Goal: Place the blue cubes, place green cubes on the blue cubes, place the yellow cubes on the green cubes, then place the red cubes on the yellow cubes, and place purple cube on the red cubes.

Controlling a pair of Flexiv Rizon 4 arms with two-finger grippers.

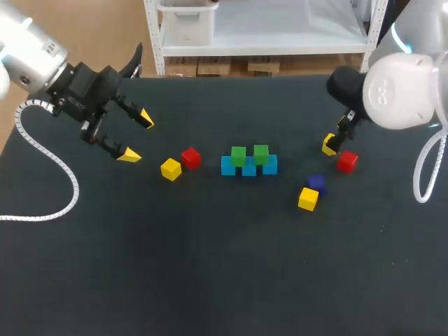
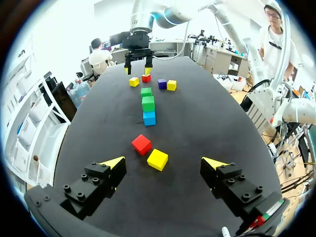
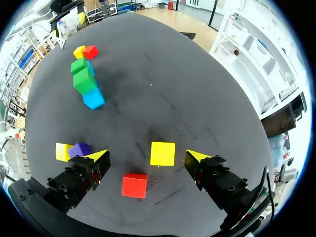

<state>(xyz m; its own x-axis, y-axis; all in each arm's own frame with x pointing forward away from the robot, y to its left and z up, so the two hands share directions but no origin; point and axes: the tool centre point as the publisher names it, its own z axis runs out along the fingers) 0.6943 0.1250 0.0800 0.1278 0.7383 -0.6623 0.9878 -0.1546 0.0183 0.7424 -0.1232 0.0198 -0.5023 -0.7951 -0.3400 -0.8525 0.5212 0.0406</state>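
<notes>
**Head view:** left gripper (image 1: 136, 137) open, fingers spread wide over the black table (image 1: 210, 266). It sits left of the left-side yellow plastic cube (image 1: 170, 169) and the left-side red plastic cube (image 1: 190, 157). A row of blue plastic cubes (image 1: 249, 168) lies mid-table with two green plastic cubes (image 1: 238, 155) on top. Right gripper (image 1: 338, 138) is above the yellow cube beside the right-side red cube (image 1: 347, 162). Purple plastic cube (image 1: 316, 183) lies just beside the right-side yellow cube (image 1: 308, 199).

**Left wrist view:** fingers wide apart, holding nothing. The left-side yellow and red cubes lie just ahead, close together.

**Right wrist view:** fingers wide apart, gripping nothing. The red cube lies on the table between them, with a third yellow cube (image 3: 162, 153) just ahead of it.
</notes>
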